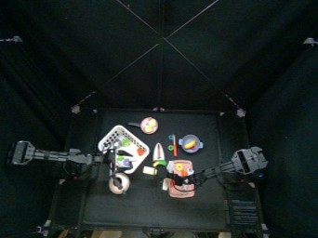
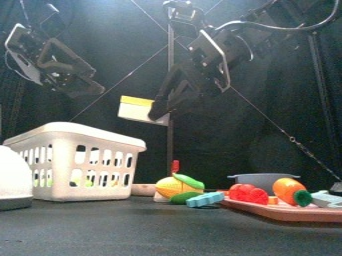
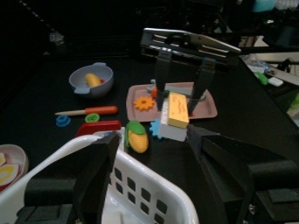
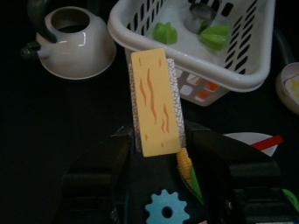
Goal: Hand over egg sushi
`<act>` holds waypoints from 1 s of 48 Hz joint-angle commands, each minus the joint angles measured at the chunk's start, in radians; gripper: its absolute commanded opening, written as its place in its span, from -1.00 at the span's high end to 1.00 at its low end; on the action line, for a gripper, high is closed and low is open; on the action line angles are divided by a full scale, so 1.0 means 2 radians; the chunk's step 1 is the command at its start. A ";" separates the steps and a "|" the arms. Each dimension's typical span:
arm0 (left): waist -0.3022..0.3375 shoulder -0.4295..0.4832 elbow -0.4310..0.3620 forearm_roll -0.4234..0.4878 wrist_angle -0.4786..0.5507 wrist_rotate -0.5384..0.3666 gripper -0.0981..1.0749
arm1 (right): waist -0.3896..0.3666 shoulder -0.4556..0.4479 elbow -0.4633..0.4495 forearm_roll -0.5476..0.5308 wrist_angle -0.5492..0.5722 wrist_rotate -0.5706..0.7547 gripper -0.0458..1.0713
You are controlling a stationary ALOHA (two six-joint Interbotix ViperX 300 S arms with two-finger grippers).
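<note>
The egg sushi, a pale block with a yellow top, hangs in the air with my right gripper shut on its lower end. The front view shows the sushi above the white basket, the right gripper reaching down to it from the upper right. My left gripper is open wide and faces the sushi from a short distance, not touching it. In the front view the left gripper hangs at the upper left.
A white perforated basket holding green pieces stands at the left, with a white kettle beside it. A pink tray of toy food lies at the right. A corn piece and a grey bowl are on the table.
</note>
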 commanded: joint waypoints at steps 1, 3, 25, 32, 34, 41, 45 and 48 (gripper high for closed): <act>-0.002 0.020 -0.025 0.007 -0.002 -0.001 -0.81 | -0.002 -0.020 -0.010 -0.015 0.014 0.004 0.00; -0.002 0.031 -0.031 0.008 -0.002 -0.001 -0.81 | -0.002 -0.020 -0.010 -0.017 0.015 0.005 0.00; -0.003 0.129 -0.083 0.050 -0.002 0.000 -0.81 | -0.002 -0.024 -0.011 -0.018 0.018 0.005 0.00; -0.004 0.148 -0.095 0.061 -0.002 -0.001 -0.81 | -0.002 -0.028 -0.008 -0.018 0.023 0.005 0.00; -0.004 0.153 -0.100 0.064 -0.002 -0.001 -0.81 | -0.001 -0.029 -0.008 -0.018 0.025 0.005 0.00; -0.004 0.169 -0.107 0.064 -0.002 0.000 -0.81 | -0.002 -0.031 -0.007 -0.018 0.029 0.005 0.00; -0.004 0.178 -0.113 0.064 -0.002 0.000 -0.81 | -0.002 -0.031 -0.007 -0.018 0.029 0.005 0.00; -0.004 0.183 -0.117 0.064 -0.002 0.000 -0.81 | -0.001 -0.031 -0.007 -0.018 0.029 0.005 0.00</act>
